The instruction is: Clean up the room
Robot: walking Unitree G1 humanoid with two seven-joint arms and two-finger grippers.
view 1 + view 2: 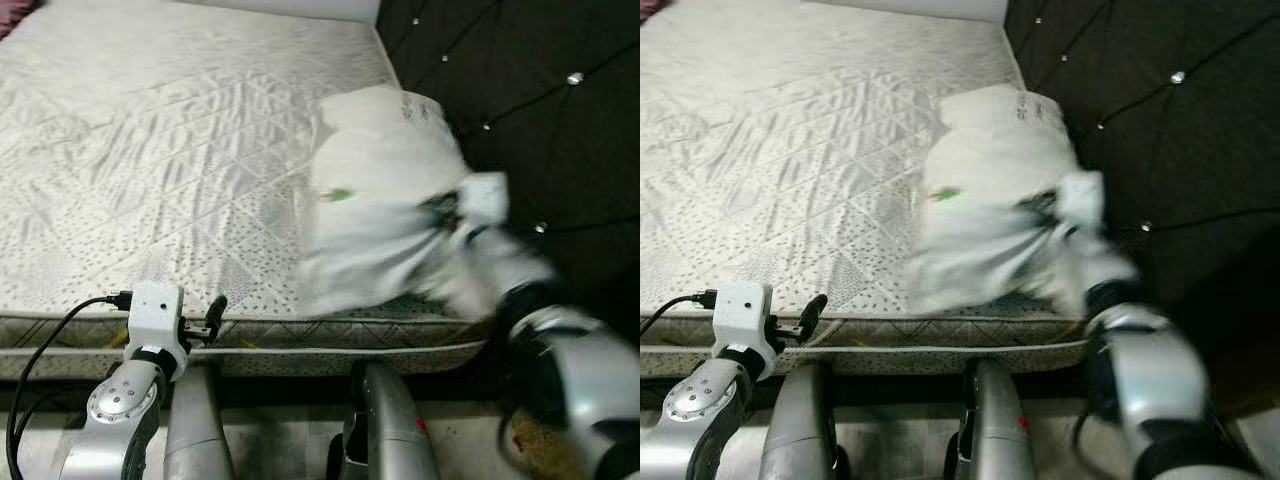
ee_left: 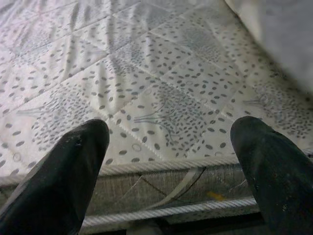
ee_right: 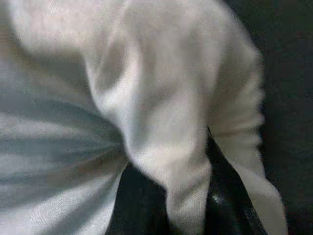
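Left hand (image 1: 214, 318) hovering at near mattress edge, black fingers (image 2: 68, 176) spread apart, gripping nothing. Right hand (image 1: 447, 212) clenching bunched white cloth (image 1: 375, 205), soft, crumpled, blurred, hanging over right side of bed beside black tufted headboard (image 1: 540, 110). Quilted mattress (image 1: 160, 150) stretching beyond, glossy, diamond-stitched, speckled, corded piping along edge.
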